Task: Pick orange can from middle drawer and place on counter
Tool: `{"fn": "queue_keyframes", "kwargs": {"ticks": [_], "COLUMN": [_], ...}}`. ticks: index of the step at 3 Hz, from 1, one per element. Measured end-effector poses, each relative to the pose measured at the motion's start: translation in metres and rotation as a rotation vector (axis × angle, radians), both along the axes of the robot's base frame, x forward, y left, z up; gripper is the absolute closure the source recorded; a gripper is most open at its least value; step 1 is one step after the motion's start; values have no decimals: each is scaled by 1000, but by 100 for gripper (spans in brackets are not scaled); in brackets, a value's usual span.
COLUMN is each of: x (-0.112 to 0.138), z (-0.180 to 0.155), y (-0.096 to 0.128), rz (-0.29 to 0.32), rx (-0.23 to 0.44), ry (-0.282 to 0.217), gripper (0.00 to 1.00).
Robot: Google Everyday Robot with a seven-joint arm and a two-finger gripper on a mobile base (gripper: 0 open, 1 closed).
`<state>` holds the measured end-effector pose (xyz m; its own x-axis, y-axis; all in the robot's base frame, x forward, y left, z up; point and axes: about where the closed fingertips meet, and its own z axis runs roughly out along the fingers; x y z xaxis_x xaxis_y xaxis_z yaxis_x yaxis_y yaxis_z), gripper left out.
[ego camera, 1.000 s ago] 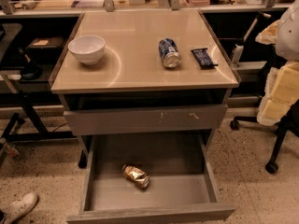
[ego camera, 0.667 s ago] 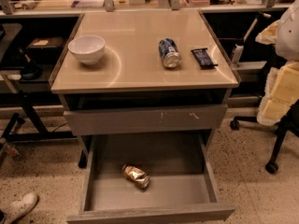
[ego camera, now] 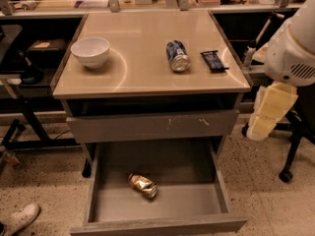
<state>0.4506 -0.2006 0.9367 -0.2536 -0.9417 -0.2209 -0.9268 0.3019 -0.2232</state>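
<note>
Speckled flooring surrounded the cabinet, whose middle drawer (ego camera: 172, 163) stood open below the beige tabletop (ego camera: 142, 65). We saw the orange can (ego camera: 143, 186) lying on its side on the drawer floor, long axis diagonal, low and left of our hand (ego camera: 269, 111), which hung off the tabletop's right edge; its fingers were apart.
</note>
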Motion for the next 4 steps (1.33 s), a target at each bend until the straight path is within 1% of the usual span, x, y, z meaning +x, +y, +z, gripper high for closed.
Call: {"fn": "queue_keyframes", "kwargs": {"ticks": [1,2,3,4], "x": [10,5,3,-1], "z": [-60,-116,-120,-141], "y": [21,41,40,50], "rz": [-8,-13,-15,-9], "rx": [-4,3,1,26], "ry": [73,168,177,222], "gripper": [0,0,0,0]}}
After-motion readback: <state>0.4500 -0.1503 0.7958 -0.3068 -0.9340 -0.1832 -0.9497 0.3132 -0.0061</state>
